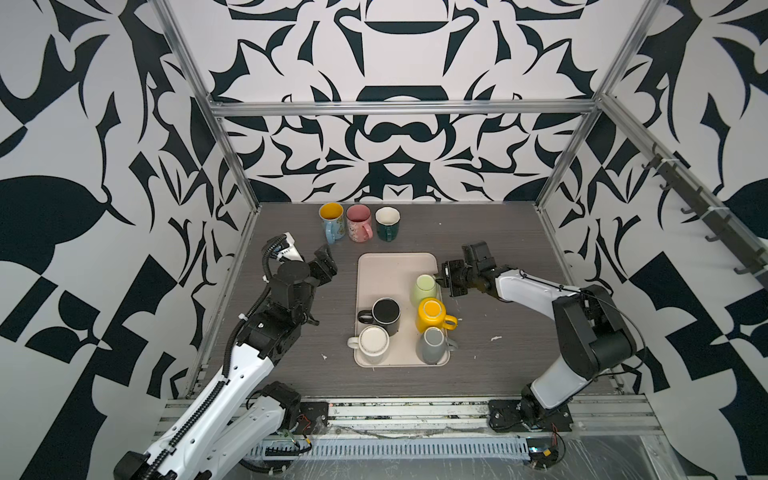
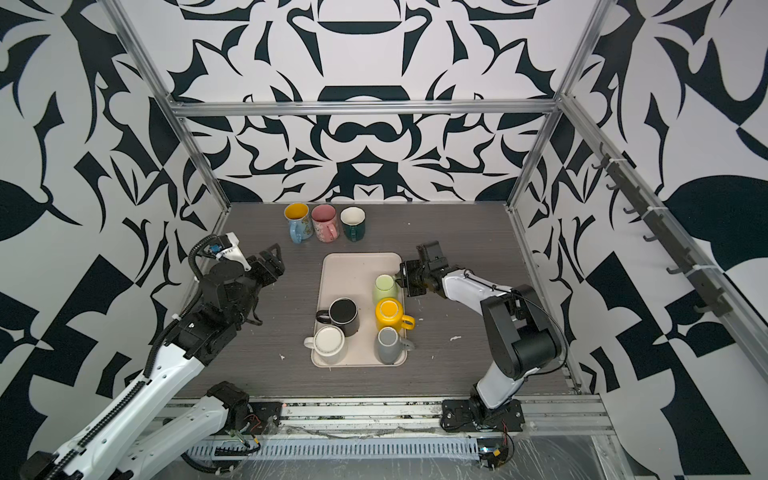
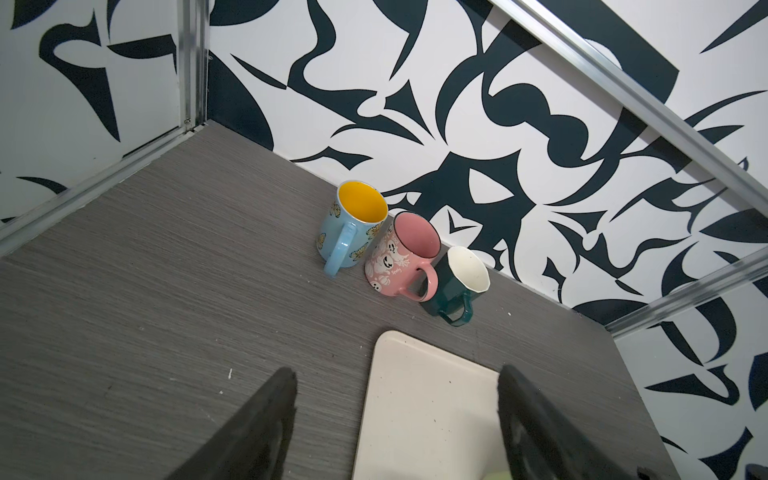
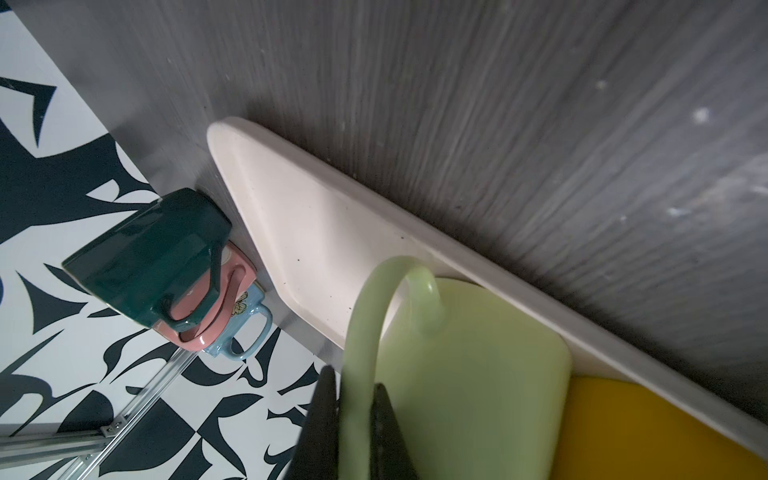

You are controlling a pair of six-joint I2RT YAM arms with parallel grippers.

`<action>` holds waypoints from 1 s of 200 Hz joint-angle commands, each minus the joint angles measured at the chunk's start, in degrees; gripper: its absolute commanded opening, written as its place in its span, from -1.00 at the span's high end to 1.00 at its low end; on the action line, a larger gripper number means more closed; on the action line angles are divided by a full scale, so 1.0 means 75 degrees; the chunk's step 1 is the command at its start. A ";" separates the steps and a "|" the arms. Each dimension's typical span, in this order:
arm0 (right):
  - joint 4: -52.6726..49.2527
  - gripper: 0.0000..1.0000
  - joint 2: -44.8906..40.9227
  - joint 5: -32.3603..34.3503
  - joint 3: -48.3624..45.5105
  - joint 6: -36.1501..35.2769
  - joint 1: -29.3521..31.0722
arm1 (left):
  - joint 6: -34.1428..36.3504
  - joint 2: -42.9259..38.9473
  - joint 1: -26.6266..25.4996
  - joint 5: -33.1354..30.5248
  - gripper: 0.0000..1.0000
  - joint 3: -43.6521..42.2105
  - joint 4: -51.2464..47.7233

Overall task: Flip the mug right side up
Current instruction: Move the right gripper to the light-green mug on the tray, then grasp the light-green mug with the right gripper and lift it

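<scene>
- Right gripper is clamped on the pale green mug. It holds the mug by the handle, one finger on each side of the loop.
- Left gripper stands with its jaws wide apart and nothing between them. It is raised over the table to the left of the tray. You appear to have parked it there so the working side is unobstructed.
- You will find the tray at the table's centre. Its far half is bare on the left, which gives you room to swing a mug.
- Blue mug, pink mug and dark green mug stand mouth-up in a row at the back wall. I judge these finished, and the open table right of the dark green one looks like the next place.
- Black mug, white mug, yellow mug and grey mug sit base-up on the tray's near half, awaiting their turn.
- The pale green mug is base-up at the tray's right edge, just behind the yellow one. Whether it rests on the tray or hangs just clear of it cannot be told. Lift it before you rotate it, as the yellow mug is close.
- The handle faces the right arm, which explains the sideways approach. My judgement is that it gives you a lever which the smooth wall would not.
</scene>
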 commanded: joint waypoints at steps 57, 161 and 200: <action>0.1212 1.00 0.0322 -0.0120 0.0258 -0.0299 0.0013 | 0.0190 -0.0095 0.0025 -0.0195 -0.59 0.0040 -0.0107; 0.2110 1.00 0.0108 0.0133 0.0470 -0.1718 0.0101 | 0.0260 0.0169 0.0018 -0.0016 -0.58 0.0228 -0.0110; 0.2257 1.00 -0.0039 0.0233 0.0460 -0.2281 0.0157 | 0.0225 0.0187 0.0025 0.0009 -0.58 0.0228 -0.0098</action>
